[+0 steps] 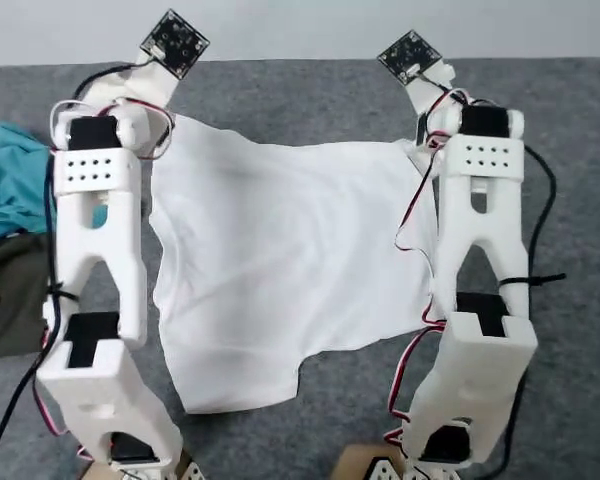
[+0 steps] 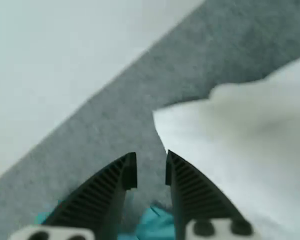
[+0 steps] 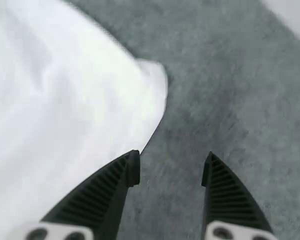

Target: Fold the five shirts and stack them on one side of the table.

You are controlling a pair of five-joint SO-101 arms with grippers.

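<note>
The white bases of the two arms are seen at the near edge of the grey table. From there the left arm and the right arm are stretched toward the far side. A white shirt is spread flat between them, and its side edges are partly covered by both arms. A lobe of the shirt is extended toward the near edge, while its far corners are placed close to the two wrists.

In the left wrist view, the left gripper is held above the grey surface just beside a far corner of the white shirt. Its jaws are parted by only a narrow gap, and nothing is held between them. A patch of teal cloth is seen below the fingers.

In the right wrist view, the right gripper is held with its jaws spread wide and empty. One finger is placed over the edge of the white shirt and the other over bare table. A small fold is turned up at the shirt's corner beyond the fingertips.

At the left edge of the table, a crumpled teal shirt is heaped. A dark olive shirt is laid just nearer, touching it. A pale strip is seen beyond the table's far edge.
</note>
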